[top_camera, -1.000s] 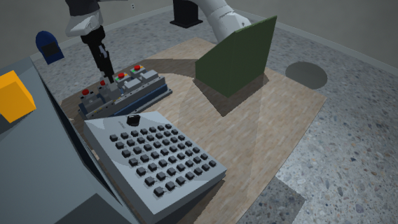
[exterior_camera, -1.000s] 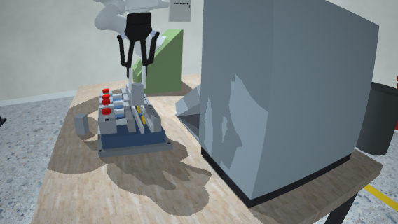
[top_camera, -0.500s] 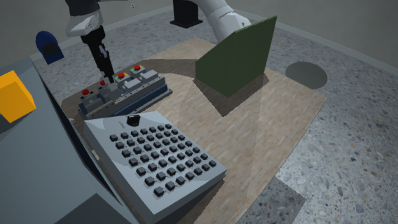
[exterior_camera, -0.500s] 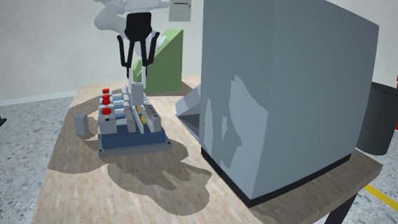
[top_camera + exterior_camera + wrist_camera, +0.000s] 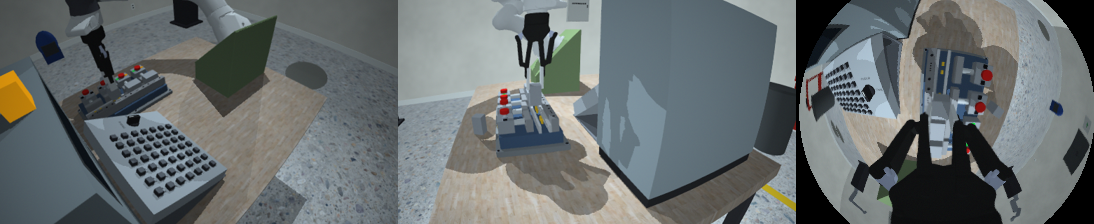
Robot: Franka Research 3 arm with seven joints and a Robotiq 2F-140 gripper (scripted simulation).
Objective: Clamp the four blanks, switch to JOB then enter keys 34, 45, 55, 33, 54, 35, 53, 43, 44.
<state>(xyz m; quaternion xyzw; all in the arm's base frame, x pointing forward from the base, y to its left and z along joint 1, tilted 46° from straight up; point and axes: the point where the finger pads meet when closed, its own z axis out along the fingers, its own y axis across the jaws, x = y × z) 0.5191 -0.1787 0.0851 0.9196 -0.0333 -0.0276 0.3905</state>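
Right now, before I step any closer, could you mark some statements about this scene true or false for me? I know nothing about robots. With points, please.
1. The gripper (image 5: 111, 80) (image 5: 534, 83) (image 5: 940, 108) holds a grey blank (image 5: 534, 95) (image 5: 941, 105) between its fingers. True.
2. The valve buttons (image 5: 136, 67) (image 5: 504, 111) (image 5: 986, 75) are blue. False: they are red.
3. Another grey blank (image 5: 479, 124) (image 5: 994, 109) stands on the wooden table (image 5: 228, 140) (image 5: 468, 189) (image 5: 910, 65), apart from the vise fixture (image 5: 531, 140) (image 5: 967, 54). True.
4. The black selector (image 5: 133, 120) (image 5: 869, 92) is mounted on the green screen. False: it is on the grey key panel (image 5: 151, 206) (image 5: 878, 107).
5. The gripper is pressing a key. False: it is over the vise fixture, away from the keys (image 5: 162, 162).
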